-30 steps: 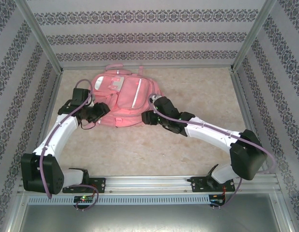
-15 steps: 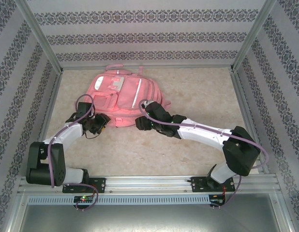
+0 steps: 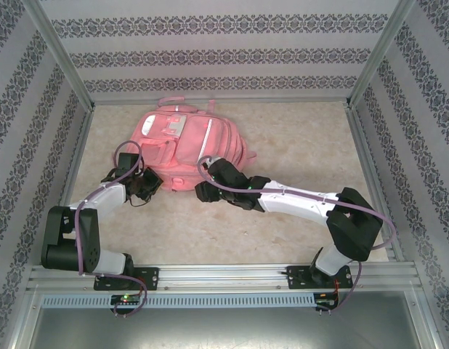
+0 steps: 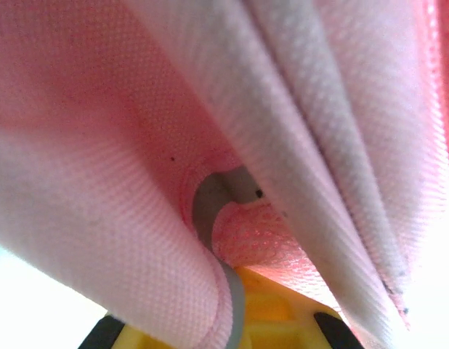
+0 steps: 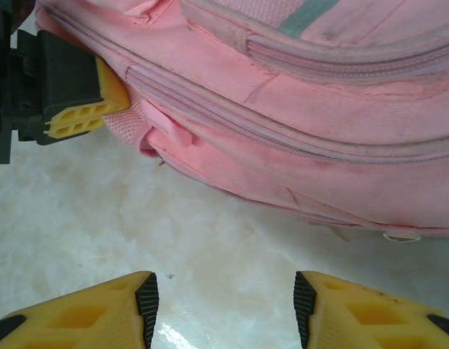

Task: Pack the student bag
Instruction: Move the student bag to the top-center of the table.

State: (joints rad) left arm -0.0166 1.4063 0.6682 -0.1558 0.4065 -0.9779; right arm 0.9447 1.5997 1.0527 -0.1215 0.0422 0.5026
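Note:
The student bag (image 3: 188, 142) is a large pink backpack lying flat at the back left of the table. My left gripper (image 3: 153, 182) is at the bag's near left corner and is shut on its fabric. In the left wrist view, folds of the pink bag (image 4: 210, 109) with a grey trim strip press into the left gripper (image 4: 221, 331). My right gripper (image 3: 203, 191) stands open just in front of the bag's near edge. The right wrist view shows the right gripper (image 5: 224, 298) over bare table, with the bag (image 5: 319, 109) beyond it and the left gripper (image 5: 86, 109) against the bag's corner.
The beige marbled tabletop (image 3: 304, 145) stretches to the right of the bag. Patterned walls with metal posts (image 3: 65, 65) close in the back and both sides. A metal rail (image 3: 224, 273) at the near edge carries both arm bases.
My left gripper has shut on the bag's corner and its arm has lowered. My right gripper has moved left along the bag's near edge, still open.

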